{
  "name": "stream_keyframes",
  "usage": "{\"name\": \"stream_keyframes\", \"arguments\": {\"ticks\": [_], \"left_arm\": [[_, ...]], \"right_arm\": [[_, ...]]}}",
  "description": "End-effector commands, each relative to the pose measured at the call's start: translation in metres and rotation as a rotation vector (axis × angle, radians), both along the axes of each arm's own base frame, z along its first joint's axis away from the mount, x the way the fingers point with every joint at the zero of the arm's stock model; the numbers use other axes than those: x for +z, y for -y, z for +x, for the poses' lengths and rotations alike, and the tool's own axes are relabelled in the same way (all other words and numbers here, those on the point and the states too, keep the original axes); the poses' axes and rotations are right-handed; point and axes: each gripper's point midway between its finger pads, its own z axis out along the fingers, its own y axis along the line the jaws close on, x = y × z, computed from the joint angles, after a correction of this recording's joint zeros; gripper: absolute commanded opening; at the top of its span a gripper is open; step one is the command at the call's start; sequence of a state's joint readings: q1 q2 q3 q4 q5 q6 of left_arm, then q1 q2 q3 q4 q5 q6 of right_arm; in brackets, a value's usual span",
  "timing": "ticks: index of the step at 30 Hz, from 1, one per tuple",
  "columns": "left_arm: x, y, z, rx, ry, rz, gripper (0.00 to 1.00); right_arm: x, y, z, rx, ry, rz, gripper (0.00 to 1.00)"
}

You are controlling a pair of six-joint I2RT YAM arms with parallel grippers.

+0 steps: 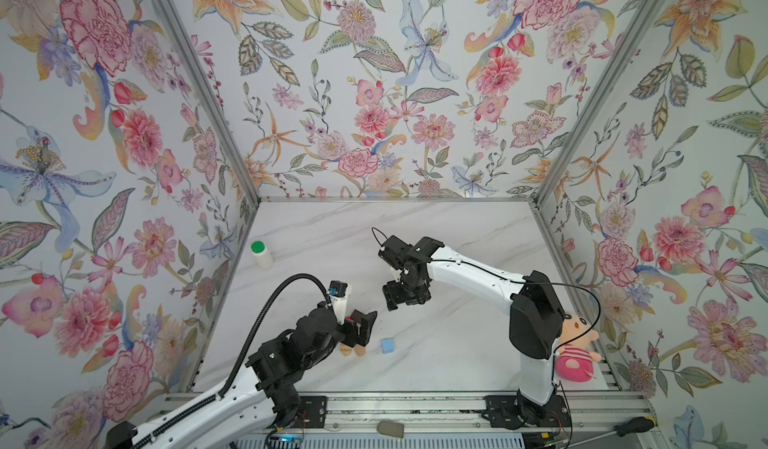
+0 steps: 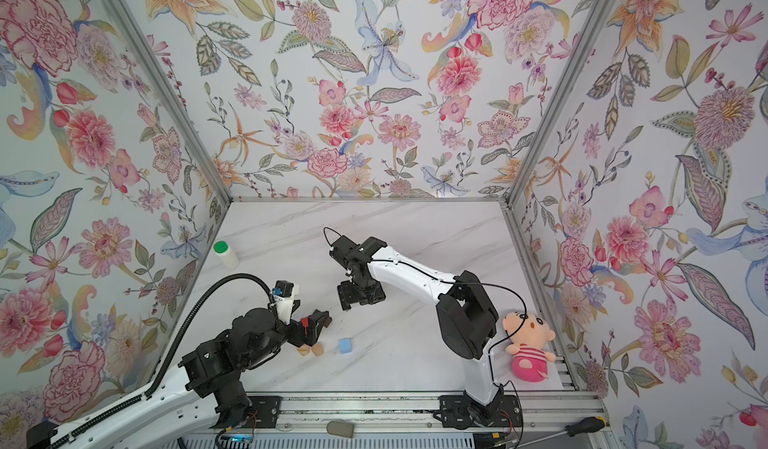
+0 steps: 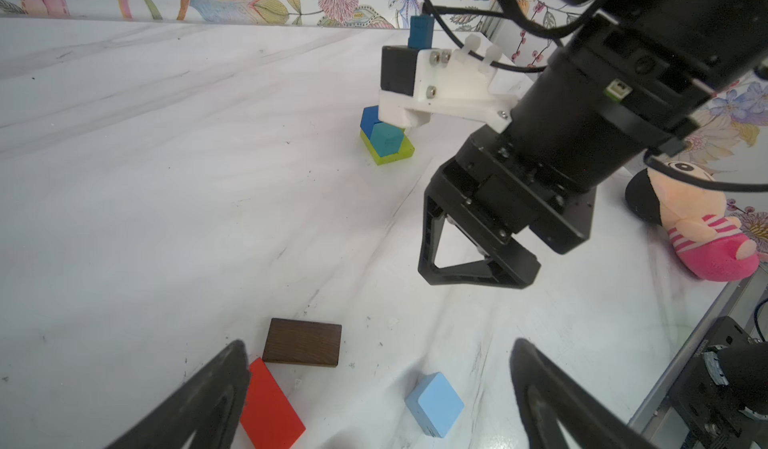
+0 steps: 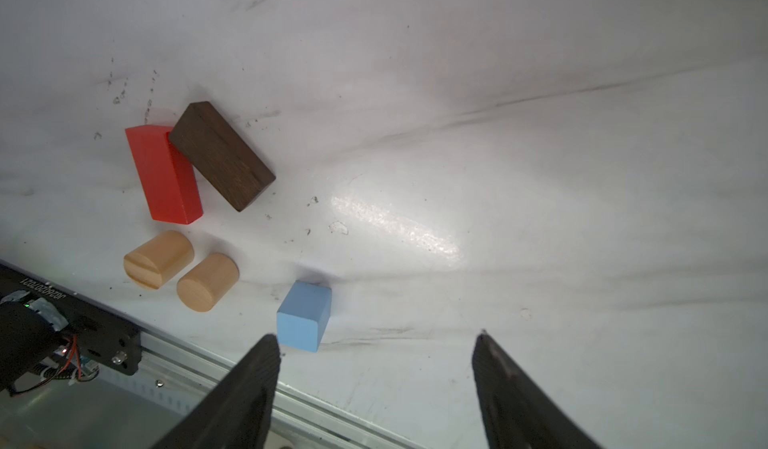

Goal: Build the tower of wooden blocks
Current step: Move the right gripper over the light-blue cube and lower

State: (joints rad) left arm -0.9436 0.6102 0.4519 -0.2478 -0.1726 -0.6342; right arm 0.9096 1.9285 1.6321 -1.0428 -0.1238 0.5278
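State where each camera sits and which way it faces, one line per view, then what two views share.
Top views: high over the front rail, looking down and back across the table; left arm and right arm show.
Left wrist: on the left arm, facing the stack, right arm and doll; open left end effector shows.
Right wrist: on the right arm, facing down toward the front rail; open right end effector shows.
Shared: both wrist views show light-blue cube, red block, brown block.
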Motion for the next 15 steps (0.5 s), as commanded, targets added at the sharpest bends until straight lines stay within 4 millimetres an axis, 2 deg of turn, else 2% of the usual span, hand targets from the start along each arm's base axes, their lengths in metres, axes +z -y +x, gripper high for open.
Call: {"name": "stream_keyframes", "arguments": {"ticks": [1, 6, 15], "left_arm": [[-0.015, -0.007, -0.006, 0.047, -0.045, 0.020, 0.99], [-0.023, -0.004, -0.017, 0.039, -0.075, -0.011, 0.98], [-0.028, -0.001, -0.023, 0.019, -0.082, 0.012, 0.98]], "right_arm": [[0.007, -0.003, -0.014, -0.019, 0.000, 0.040, 0.73], [-0.002, 0.000, -0.033, -0.024, -0.024, 0.046, 0.71], [-0.011, 0.006, -0.045, -0.042, -0.046, 0.072, 0.71]]}}
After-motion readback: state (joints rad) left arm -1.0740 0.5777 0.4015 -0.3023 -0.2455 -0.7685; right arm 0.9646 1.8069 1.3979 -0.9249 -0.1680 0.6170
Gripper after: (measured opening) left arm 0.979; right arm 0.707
